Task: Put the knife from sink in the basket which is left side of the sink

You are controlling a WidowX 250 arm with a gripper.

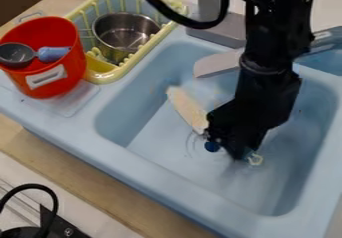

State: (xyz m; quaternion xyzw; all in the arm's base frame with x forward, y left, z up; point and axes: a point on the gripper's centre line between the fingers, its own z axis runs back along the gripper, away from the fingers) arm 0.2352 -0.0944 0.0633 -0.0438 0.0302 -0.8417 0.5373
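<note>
Over the right half of the sink (137, 167), the black hand (230, 144) hangs low inside the basin, its arm (270, 57) coming in from the far edge. I cannot tell whether it is wide or narrow, or whether it has hold of the knife (186, 108). That knife is in the sink, its pale blade slanting from far left down to the hand, its lower end right at the hand's left side. A small blue piece (212, 146) shows there, and a pale ring-shaped bit (255, 159) on the right.

A yellow basket (107, 76) sits at the far left of the sink, holding a metal pot (105, 41). Just left of it stands a red bucket (75, 72) with a grey spoon (17, 54) across its top. Wooden desk (70, 157) runs along the near side.
</note>
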